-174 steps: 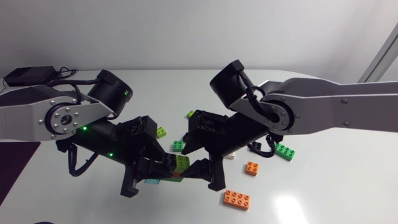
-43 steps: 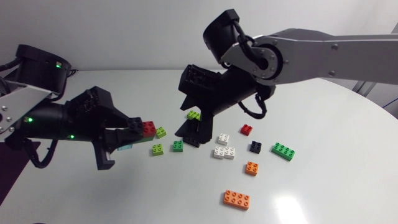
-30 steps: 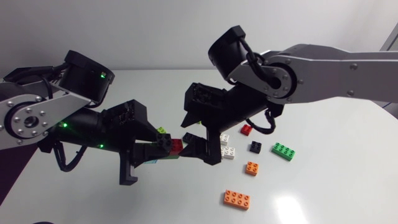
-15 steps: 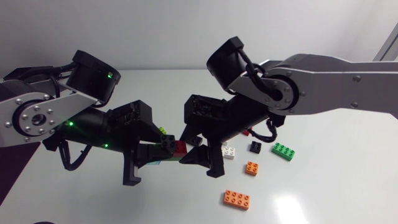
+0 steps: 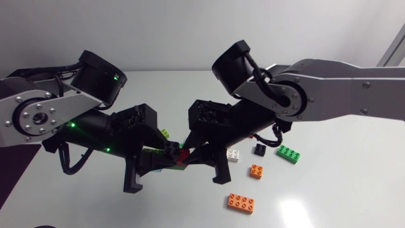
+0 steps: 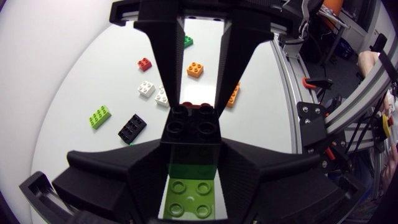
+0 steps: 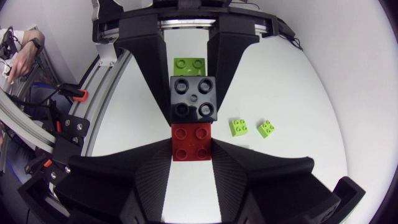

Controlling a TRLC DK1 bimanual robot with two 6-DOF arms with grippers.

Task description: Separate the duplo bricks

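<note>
Left hand [image 6: 193,148] clamps stacked black brick [image 6: 193,127] and green brick [image 6: 189,196]; right hand [image 6: 196,96] grips red brick [image 6: 198,104].

My left gripper [image 6: 193,146] and right gripper [image 7: 191,143] meet tip to tip above the table's [image 5: 329,196] middle. The brick stack [image 5: 178,154] spans the gap, one end between each pair of fingers. One small brick [image 5: 164,133] lies behind the left gripper, toward the far edge. Right of the right gripper lie three small bricks [image 5: 233,155] [image 5: 260,150] [image 5: 255,171], with a long brick [image 5: 288,152] farther right. A wide brick [image 5: 241,202] sits nearest the front edge.
</note>
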